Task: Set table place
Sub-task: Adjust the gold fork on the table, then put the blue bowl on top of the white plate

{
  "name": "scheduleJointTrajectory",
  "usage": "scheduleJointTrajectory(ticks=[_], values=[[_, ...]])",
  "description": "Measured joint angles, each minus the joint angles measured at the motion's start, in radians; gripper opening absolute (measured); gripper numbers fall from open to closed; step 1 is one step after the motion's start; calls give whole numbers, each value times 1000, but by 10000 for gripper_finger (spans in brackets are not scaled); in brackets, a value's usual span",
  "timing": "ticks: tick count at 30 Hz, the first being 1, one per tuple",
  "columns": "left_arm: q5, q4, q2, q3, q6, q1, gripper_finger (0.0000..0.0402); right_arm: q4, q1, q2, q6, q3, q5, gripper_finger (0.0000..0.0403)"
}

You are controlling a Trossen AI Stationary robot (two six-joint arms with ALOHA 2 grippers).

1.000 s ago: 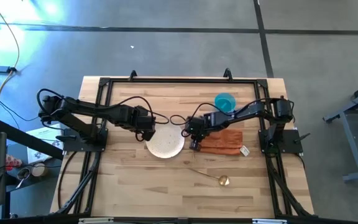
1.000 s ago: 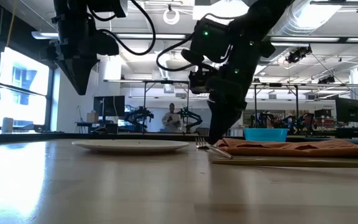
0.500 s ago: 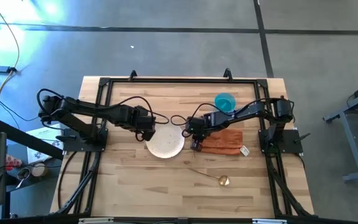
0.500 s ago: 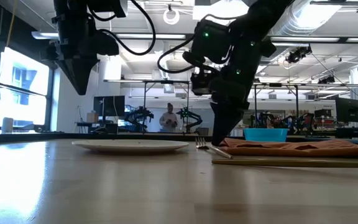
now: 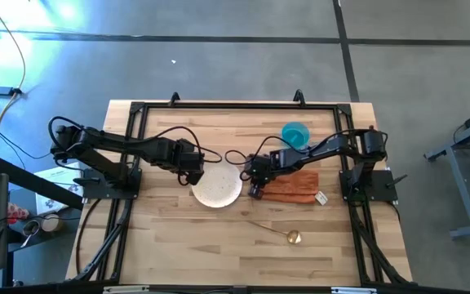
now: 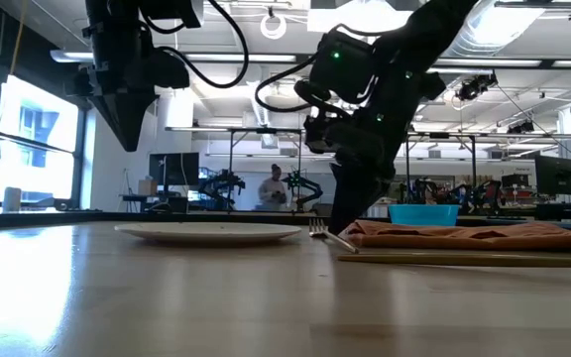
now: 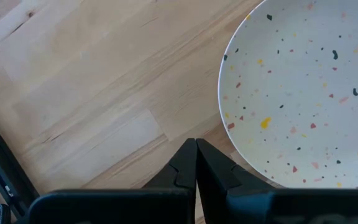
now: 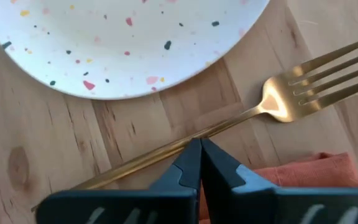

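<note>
On the wooden surface (image 5: pixel 178 237) the speckled white plate (image 5: pixel 217 188) lies flat near the middle, and the left tool (image 5: pixel 194 174) hangs above its edge on the left arm's side, raised well clear of the wood in the low view, where it shows as a dark wedge (image 6: pixel 127 124). Its fingers (image 7: pixel 185 165) are pressed together with nothing between them, their tips over bare wood just beside the plate's rim (image 7: pixel 229 118). The right tool (image 5: pixel 255 189) is low at the surface between the plate and the rust-orange napkin (image 5: pixel 294 185), its closed fingers (image 8: pixel 194 163) meeting right over the handle of the gold fork (image 8: pixel 278 102); whether they actually pinch the handle or merely touch it cannot be told from the pictures. The fork lies on the wood just beside the plate (image 8: pixel 123 43), its tines pointing away from the tool, and a corner of the napkin (image 8: pixel 316 171) sits close by the handle. In the low view the fork's tines (image 6: pixel 323 233) point left toward the plate. The small blue bowl (image 5: pixel 295 134) stands behind the napkin, apart from it, and the gold spoon (image 5: pixel 280 233) lies alone on the wood nearer the front rail. A person (image 6: pixel 277 188) stands far off in the room behind.
</note>
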State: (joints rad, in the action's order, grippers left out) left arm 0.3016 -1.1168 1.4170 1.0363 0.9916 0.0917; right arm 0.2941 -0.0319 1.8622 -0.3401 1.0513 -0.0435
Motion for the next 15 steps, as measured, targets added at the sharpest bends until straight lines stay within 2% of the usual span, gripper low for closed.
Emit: scheduleJointTrajectory(ticks=[8, 15], values=[[0, 0, 0, 0, 0, 0, 0, -13, 0, -6, -19, -2, -1, 0], [0, 1, 0, 0, 0, 0, 0, 219, -58, -133, 32, 56, 63, 0]])
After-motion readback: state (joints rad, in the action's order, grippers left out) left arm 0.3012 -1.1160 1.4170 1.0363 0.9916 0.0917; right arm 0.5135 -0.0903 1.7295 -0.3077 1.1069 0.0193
